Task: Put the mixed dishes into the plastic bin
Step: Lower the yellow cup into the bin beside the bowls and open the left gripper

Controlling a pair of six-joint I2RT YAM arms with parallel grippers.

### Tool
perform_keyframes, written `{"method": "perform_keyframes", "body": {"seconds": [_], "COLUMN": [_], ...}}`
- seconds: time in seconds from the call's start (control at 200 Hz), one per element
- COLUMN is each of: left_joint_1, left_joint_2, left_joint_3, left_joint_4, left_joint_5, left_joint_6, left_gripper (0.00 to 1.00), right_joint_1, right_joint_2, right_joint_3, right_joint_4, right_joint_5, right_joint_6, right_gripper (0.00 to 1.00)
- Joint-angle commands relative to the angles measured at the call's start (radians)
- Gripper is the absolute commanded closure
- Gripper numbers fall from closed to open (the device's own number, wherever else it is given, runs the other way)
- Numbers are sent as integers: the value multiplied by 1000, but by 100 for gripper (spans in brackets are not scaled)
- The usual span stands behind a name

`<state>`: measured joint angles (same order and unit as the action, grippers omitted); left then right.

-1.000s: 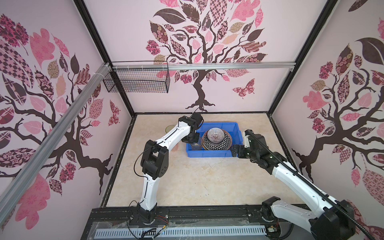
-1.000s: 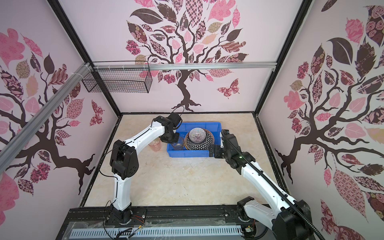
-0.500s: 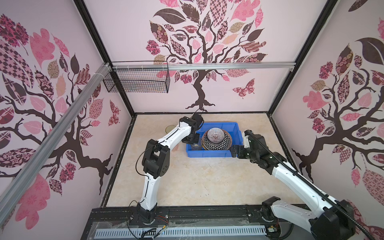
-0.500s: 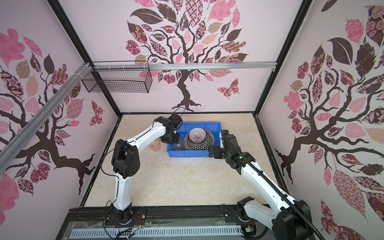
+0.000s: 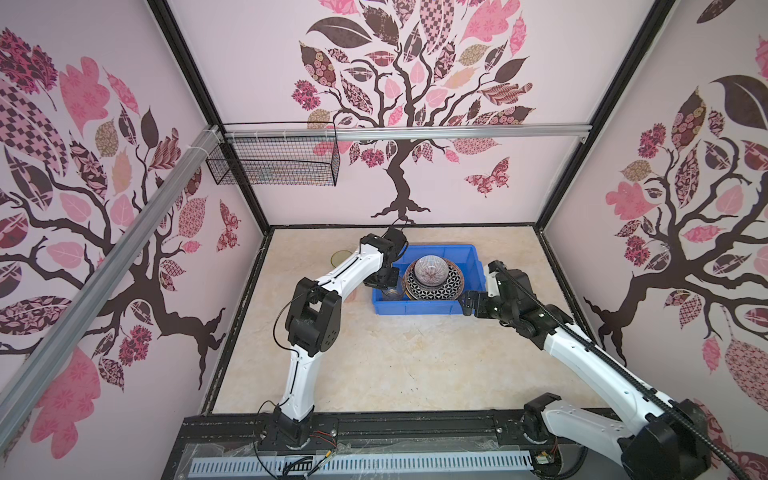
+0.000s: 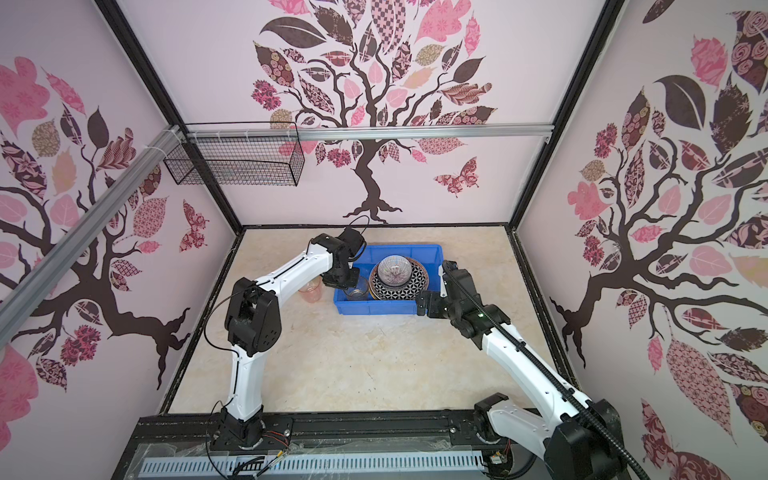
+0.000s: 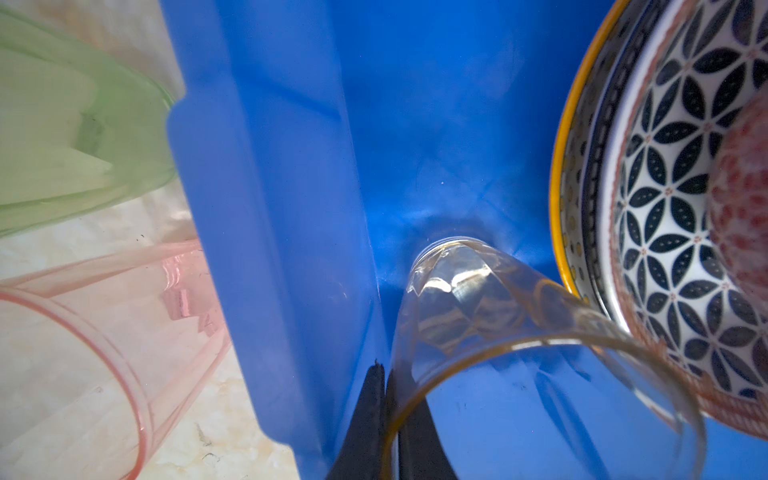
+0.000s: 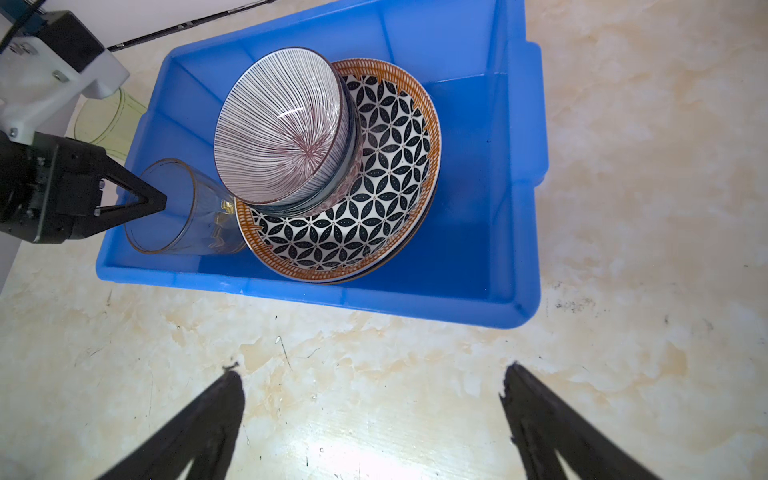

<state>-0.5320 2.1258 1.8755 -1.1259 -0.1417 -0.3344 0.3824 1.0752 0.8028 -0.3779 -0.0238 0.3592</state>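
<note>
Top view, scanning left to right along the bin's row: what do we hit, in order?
In a top view: pink tumbler on the table → clear tumbler inside the blue bin → patterned plates carrying the striped bowl → right gripper, open, just outside the bin's corner.

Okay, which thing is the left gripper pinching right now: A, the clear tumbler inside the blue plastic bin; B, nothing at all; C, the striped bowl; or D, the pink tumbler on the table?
A: the left gripper is closed on the rim of the clear amber-rimmed tumbler, which sits tilted inside the bright blue rectangular plastic bin.
</note>
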Motion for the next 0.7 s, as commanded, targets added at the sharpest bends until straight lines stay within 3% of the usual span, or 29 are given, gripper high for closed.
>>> {"method": "perform_keyframes", "body": {"seconds": [0.0, 0.695], "left_joint_1": [-4, -5], "left_joint_2": [2, -103], "left_joint_3": [3, -48], "left_joint_4": [14, 11], "left_joint_5": [-10, -19], "left_joint_6": [-8, -11], "left_gripper": [90, 80], "right_joint_1": [-6, -6], "right_joint_2": [-9, -8], "right_joint_3": [-5, 6], "right_joint_4": [-9, 11], "right_joint_5": [-8, -71], "right_joint_6": [1, 33], "right_gripper": [0, 0]}}
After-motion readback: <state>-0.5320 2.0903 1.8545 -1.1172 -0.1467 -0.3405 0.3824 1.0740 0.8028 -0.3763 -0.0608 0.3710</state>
